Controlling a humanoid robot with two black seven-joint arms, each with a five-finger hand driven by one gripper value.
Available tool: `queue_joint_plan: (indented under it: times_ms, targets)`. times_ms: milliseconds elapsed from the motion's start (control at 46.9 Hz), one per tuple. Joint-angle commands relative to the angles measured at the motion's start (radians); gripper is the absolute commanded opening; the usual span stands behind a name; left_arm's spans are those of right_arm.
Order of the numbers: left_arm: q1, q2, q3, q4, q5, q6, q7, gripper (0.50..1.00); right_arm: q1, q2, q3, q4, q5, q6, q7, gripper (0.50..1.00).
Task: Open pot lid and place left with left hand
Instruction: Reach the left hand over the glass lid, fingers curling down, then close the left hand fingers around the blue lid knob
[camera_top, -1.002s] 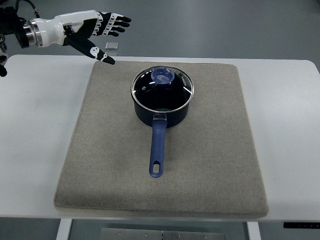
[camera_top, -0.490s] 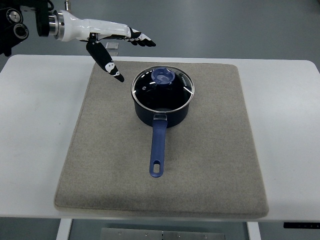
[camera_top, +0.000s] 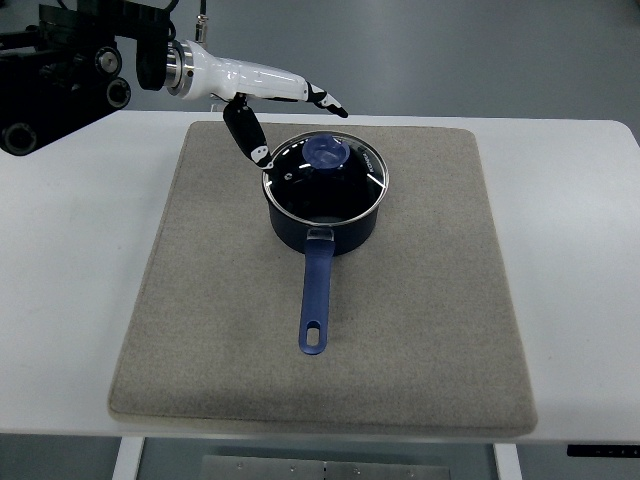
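A dark blue pot (camera_top: 325, 225) stands on the grey mat (camera_top: 400, 330), its long blue handle (camera_top: 316, 290) pointing toward the near edge. A glass lid (camera_top: 352, 185) with a blue knob (camera_top: 326, 152) sits closed on it. My left hand (camera_top: 290, 115) reaches in from the upper left and hovers just behind and left of the lid. Its fingers are spread, the thumb hangs down by the lid's left rim, and it holds nothing. The right arm does not show.
The mat covers most of a white table (camera_top: 70, 260). Black arm hardware (camera_top: 60, 70) fills the upper left corner. A small grey block (camera_top: 215, 97) lies behind the mat, mostly hidden by the hand.
My left hand has moved right and slightly down, from beyond the mat's far left corner to the lid's left rim, staying open. The pot and lid have not moved.
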Motion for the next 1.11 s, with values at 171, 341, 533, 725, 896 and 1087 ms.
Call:
queue_joint_plan:
  times_ms: [171, 341, 533, 725, 896, 1087]
  targets:
    - [0.011, -0.100, 0.006, 0.084, 0.046, 0.012, 0.005, 0.977, 0.000, 0.000, 0.000, 0.000, 0.000, 0.000, 0.000, 0.915]
    - [0.006, -0.154, 0.006, 0.135, 0.062, 0.013, 0.006, 0.969, 0.000, 0.000, 0.001, 0.000, 0.000, 0.000, 0.000, 0.915]
    - [0.000, -0.159, 0.006, 0.135, 0.065, 0.012, 0.008, 0.891, 0.000, 0.000, 0.000, 0.000, 0.000, 0.000, 0.000, 0.915]
    - [0.000, -0.159, 0.009, 0.135, 0.066, 0.003, 0.008, 0.859, 0.000, 0.000, 0.000, 0.000, 0.000, 0.000, 0.000, 0.915]
    - [0.003, -0.159, 0.009, 0.133, 0.085, 0.000, 0.008, 0.816, 0.000, 0.000, 0.000, 0.000, 0.000, 0.000, 0.000, 0.915]
    - [0.003, -0.157, 0.009, 0.135, 0.088, 0.000, 0.008, 0.776, 0.000, 0.000, 0.000, 0.000, 0.000, 0.000, 0.000, 0.915]
